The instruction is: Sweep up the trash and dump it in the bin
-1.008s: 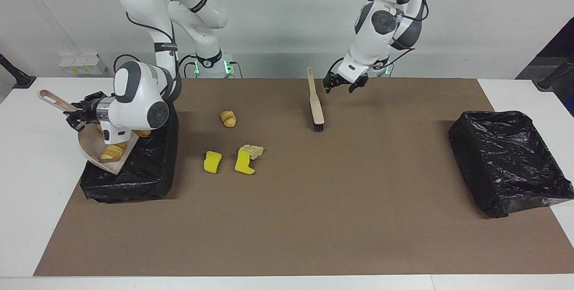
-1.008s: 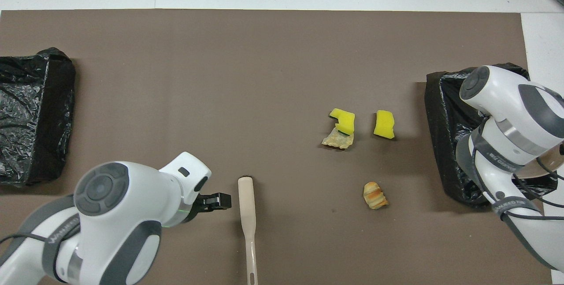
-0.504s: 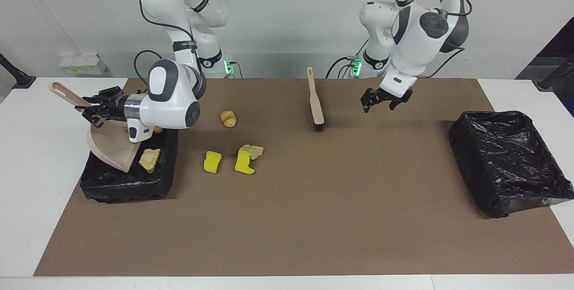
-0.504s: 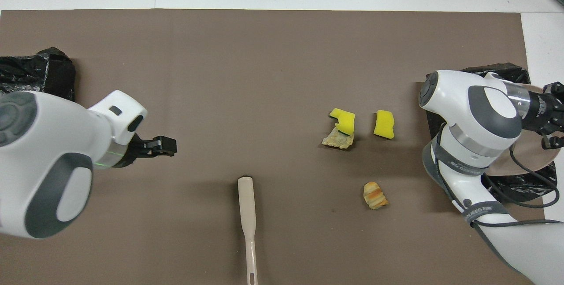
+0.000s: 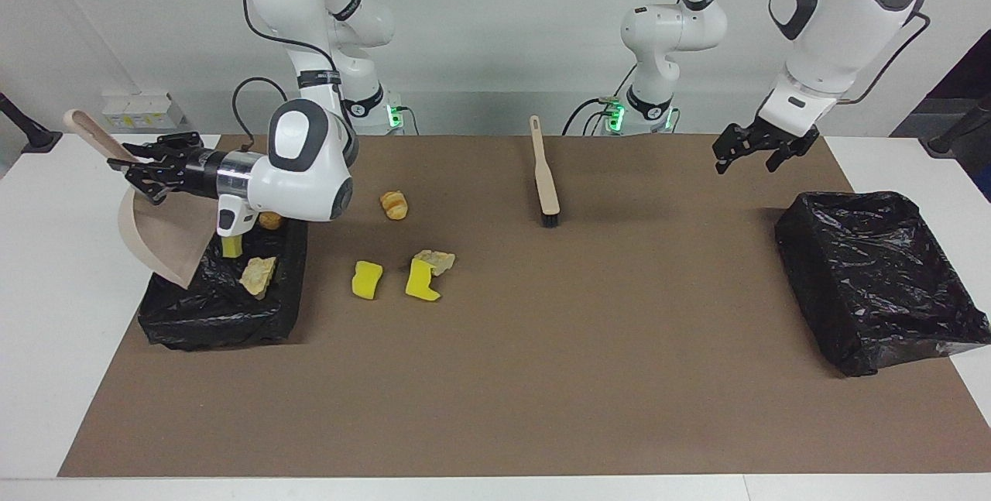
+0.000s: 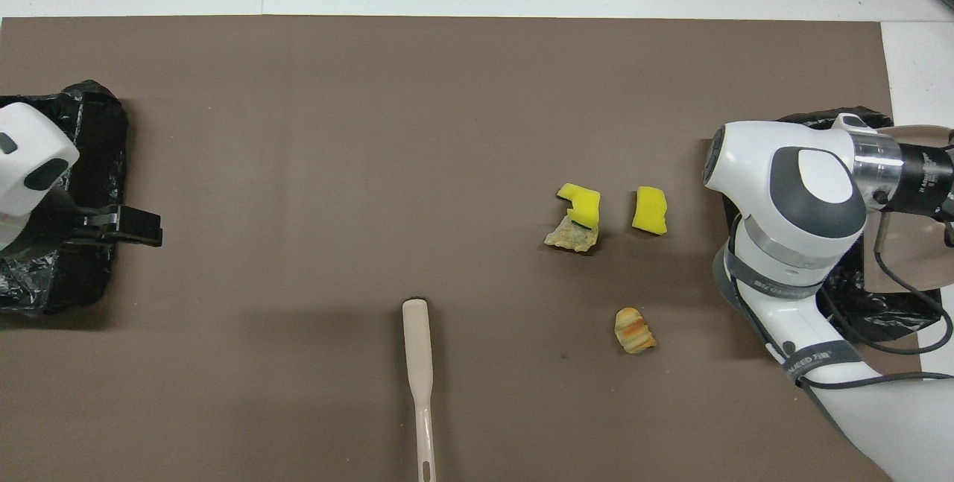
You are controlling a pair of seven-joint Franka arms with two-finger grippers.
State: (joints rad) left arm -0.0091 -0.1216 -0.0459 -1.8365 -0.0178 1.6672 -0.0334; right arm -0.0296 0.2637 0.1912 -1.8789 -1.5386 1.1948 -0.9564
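We tip the dustpan point(image 5: 159, 234), gripped in our right end effector point(image 5: 143, 172), over the bin point(image 5: 224, 307) at frame left. Four scraps point(image 5: 395, 204) remain mid-frame on the mat. Left end effector point(image 5: 755, 146) hovers open, empty.

Brush point(image 6: 418, 363) lies flat on the brown mat point(image 6: 373, 132), handle toward the robots. Toward the right arm's end sit two yellow sponge chunks point(image 6: 650, 210), one touching a tan bread lump point(image 6: 570, 236), and a croissant piece point(image 6: 634, 330) nearer the robots. Right arm stretches over its black bin point(image 6: 850, 296), left gripper point(image 6: 134, 225) over the other bin's point(image 6: 82, 117) edge.
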